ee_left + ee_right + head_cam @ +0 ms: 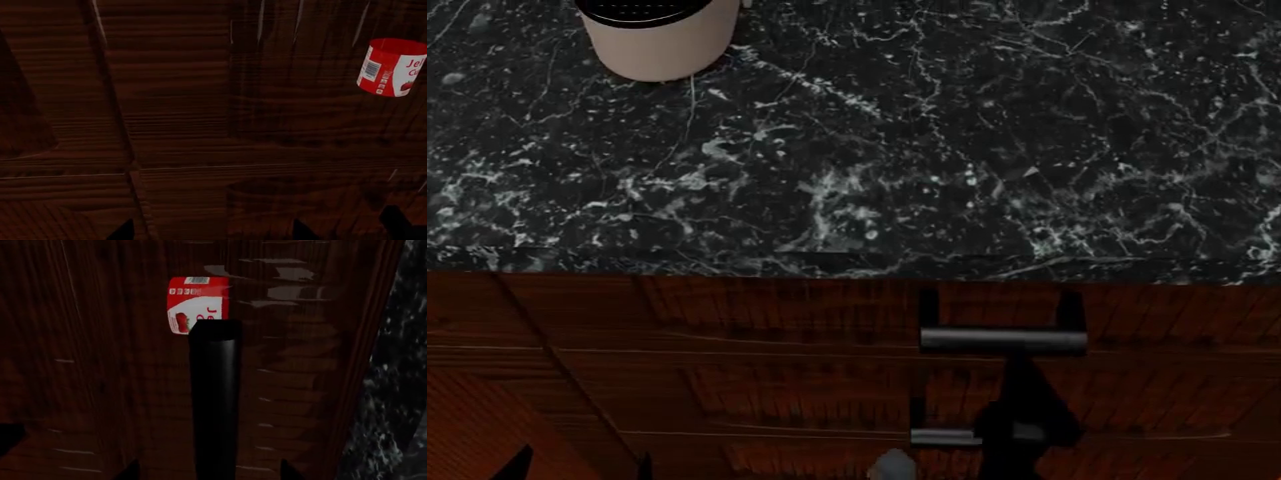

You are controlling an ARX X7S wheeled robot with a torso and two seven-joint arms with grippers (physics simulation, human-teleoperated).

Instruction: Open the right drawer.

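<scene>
Dark reddish-brown drawer fronts [774, 320] sit under the counter edge. One silver bar handle [1001, 340] stands on two black posts, and part of a second handle [945, 437] shows lower down. My right gripper [1021, 425] is a dark shape just below the upper handle and covers the right part of the lower one. In the right wrist view a dark bar [213, 405] runs between the right gripper's [208, 472] spread fingertips; I cannot tell if they touch it. My left gripper [212, 231] is open and empty over dark wood; its tips [521, 465] show at the bottom left.
A black marble countertop [894, 150] fills the upper head view, with a white cylindrical container [661, 45] at its far left. A red jelly cup [390, 67] shows against wood grain in the left wrist view, and in the right wrist view [193, 302] beyond the bar.
</scene>
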